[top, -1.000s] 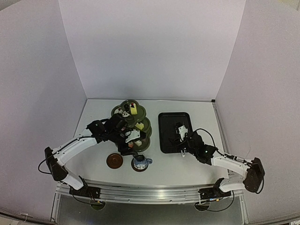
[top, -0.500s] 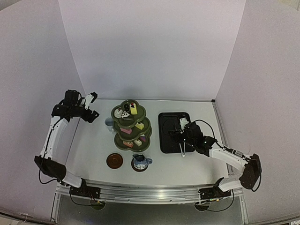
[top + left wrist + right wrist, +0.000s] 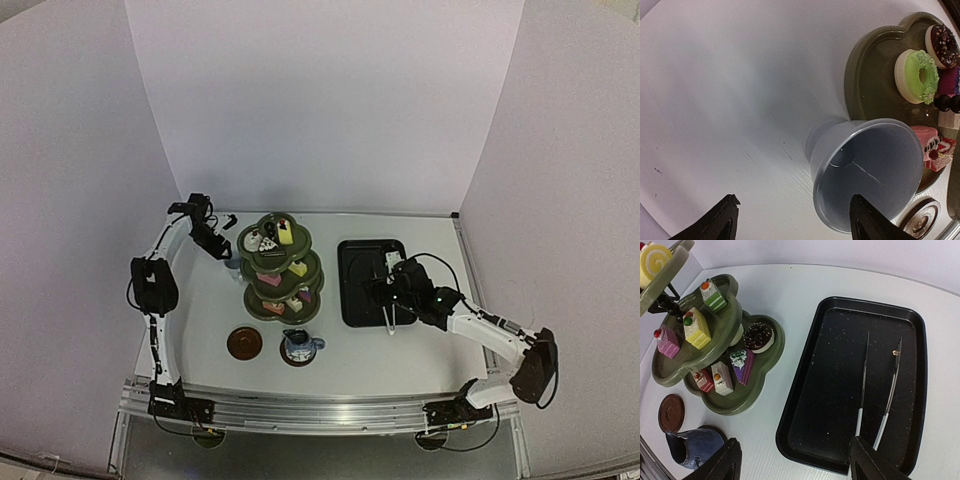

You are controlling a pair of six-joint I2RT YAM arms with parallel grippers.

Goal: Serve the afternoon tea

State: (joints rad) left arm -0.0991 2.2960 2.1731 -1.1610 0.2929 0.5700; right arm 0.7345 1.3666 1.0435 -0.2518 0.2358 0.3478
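Observation:
The olive-green three-tier stand (image 3: pixel 280 266) holds several small cakes, among them a green doughnut (image 3: pixel 915 75) and a chocolate doughnut (image 3: pixel 758 336). Just left of it on the table stands a pale blue-grey cup (image 3: pixel 865 170) (image 3: pixel 232 263). My left gripper (image 3: pixel 792 223) (image 3: pixel 222 248) hovers open above this cup, its right finger over the rim and nothing held. At the front, a dark blue jug (image 3: pixel 299 345) (image 3: pixel 692 447) sits on one brown coaster, next to a bare coaster (image 3: pixel 244 343) (image 3: pixel 671 412). My right gripper (image 3: pixel 795 465) (image 3: pixel 381 291) hangs open and empty over the tray.
The black rectangular tray (image 3: pixel 352 290) (image 3: pixel 805 405) lies right of the stand with the metal tongs (image 3: pixel 879 390) (image 3: pixel 389 308) on it. White walls close in the table at the back and on both sides.
My left arm has swung from the front of the stand to the back left and now hangs over the pale cup. The right gripper has opened wider and shifted slightly over the tray.

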